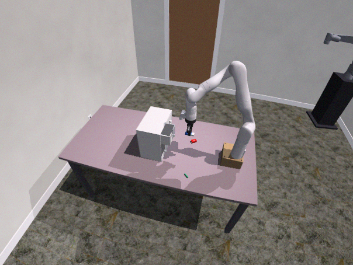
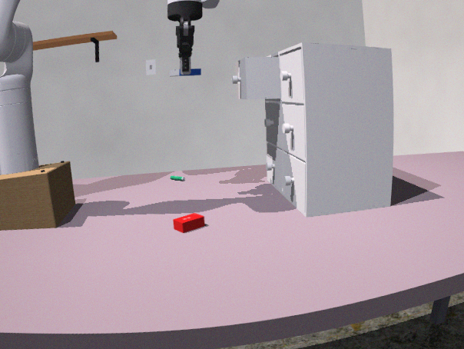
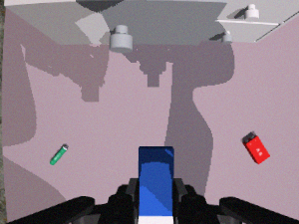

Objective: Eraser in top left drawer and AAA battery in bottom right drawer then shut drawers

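Tan wooden block [image 1: 231, 164] [image 2: 23, 204] at far left of the exterior view, the pale arm [image 1: 242, 96] [image 2: 16, 119] rising from it. Brown wall shelf [image 2: 77, 40] beyond, on a black bracket. Pinkish surface [image 1: 102, 131] [image 2: 230, 269] [image 3: 135, 123] carries block and chest.

Next along, toward the back: green AAA battery [image 1: 186, 175] [image 2: 177, 178] [image 3: 59, 154], lying on its side on the surface, well apart from the chest. Silvery end visible.

About the same line across, nearer the viewer: red box-shaped item [image 1: 193, 140] [image 2: 189, 223] [image 3: 256, 148], flat on the surface, faint pale marks on top, one end black in the wrist view. Touching neither battery nor chest.

High above the surface, same stretch: gripper [image 1: 189, 133] [image 2: 185, 71] [image 3: 155, 191], pointing down, closed on the eraser [image 1: 187, 133] [image 2: 196, 71] [image 3: 155, 180]. Eraser blue with a white end, held about level, blue end toward the chest, white end toward the arm's base. Pads press on its two long sides. Not in a drawer.

Right: pale grey chest [image 1: 155, 119] [image 2: 347, 127] [image 3: 284, 8], upright, three rows, two columns, round knobs. Top-left drawer [image 1: 167, 135] [image 2: 259, 78] [image 3: 169, 24] stands well out, roughly level; eraser just short of its front, apart from it. Bottom-right drawer [image 2: 293, 177] looks pushed in.
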Action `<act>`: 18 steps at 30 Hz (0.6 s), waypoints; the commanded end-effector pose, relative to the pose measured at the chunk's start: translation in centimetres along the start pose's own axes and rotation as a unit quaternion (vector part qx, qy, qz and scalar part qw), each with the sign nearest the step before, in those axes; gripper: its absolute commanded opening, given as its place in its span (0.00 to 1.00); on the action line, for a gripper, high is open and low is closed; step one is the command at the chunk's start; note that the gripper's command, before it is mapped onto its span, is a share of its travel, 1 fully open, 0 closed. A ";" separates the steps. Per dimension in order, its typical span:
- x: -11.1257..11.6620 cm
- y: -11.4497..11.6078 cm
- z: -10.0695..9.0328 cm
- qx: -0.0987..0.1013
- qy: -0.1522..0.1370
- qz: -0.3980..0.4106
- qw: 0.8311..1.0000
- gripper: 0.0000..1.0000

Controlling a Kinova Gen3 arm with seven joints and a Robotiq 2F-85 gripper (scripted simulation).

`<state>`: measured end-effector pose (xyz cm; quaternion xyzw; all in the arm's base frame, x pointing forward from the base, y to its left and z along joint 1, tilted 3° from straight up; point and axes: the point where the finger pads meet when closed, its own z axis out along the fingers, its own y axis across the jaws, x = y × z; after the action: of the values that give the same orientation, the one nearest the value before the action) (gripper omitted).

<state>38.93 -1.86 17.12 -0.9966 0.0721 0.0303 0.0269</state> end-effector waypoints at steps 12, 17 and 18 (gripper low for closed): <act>0.5 0.3 -4.7 -0.002 0.012 0.004 1.000 0.19; 0.4 0.3 -5.8 -0.002 0.012 0.004 1.000 0.19; 0.4 0.3 -5.9 -0.002 0.012 0.004 1.000 0.19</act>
<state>39.43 -2.39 22.44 -0.9966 0.0749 0.0239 0.0251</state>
